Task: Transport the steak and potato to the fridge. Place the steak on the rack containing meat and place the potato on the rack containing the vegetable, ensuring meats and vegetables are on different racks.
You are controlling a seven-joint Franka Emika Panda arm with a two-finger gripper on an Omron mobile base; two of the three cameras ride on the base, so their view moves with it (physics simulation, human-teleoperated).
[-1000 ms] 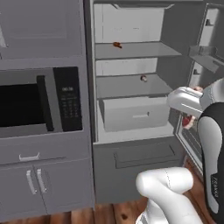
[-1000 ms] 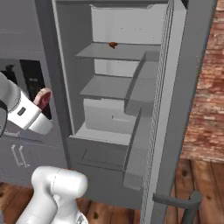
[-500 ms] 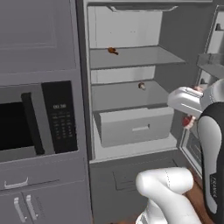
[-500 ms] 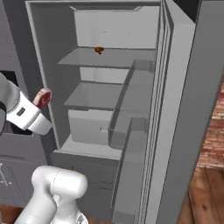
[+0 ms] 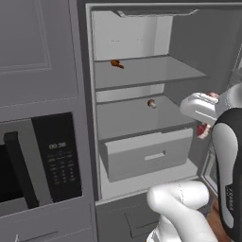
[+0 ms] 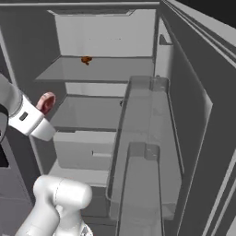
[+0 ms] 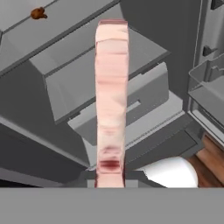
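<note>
Steak (image 7: 111, 100) clamped edge-on in the gripper (image 7: 109, 177), jaws closed on its lower end; hand view has the pink slab standing straight up from between the tips, darker red patch near the bottom. Left base view: a bit of the red-pink steak (image 5: 203, 130) pokes out under the white hand, in front of the open fridge's (image 5: 85, 94) right side, level with the drawer (image 5: 146, 153) and outside the cabinet. Right base view: steak (image 6: 46, 102) at the end of the white wrist, in front of the left part of the fridge (image 6: 193, 106) opening, about level with the lower shelf (image 6: 87, 113).

Fridge interior, left base view:
- upper shelf (image 5: 151, 71), flat grey, carrying the small brown-orange meat piece (image 5: 116, 63) toward its back left.
- lower shelf (image 5: 137, 116), with a small round tan-and-white item (image 5: 151, 103) near the back, about centre.
- drawer below, wide, grey, pale handle strip on its front.

Right base view: meat piece (image 6: 86, 59) on the upper shelf (image 6: 101, 69); clear door bins (image 6: 143, 152) in the foreground cover much of the lower interior. Hand view: meat piece (image 7: 38, 13) at top left on the upper shelf (image 7: 65, 22), drawer (image 7: 140, 96) behind the steak, strip of wood floor (image 7: 212, 159) at lower right.

Microwave (image 5: 42, 160), black-fronted, set in the cabinets left of the fridge in the left base view. Arm's white base link (image 5: 182, 212) low in the foreground.
</note>
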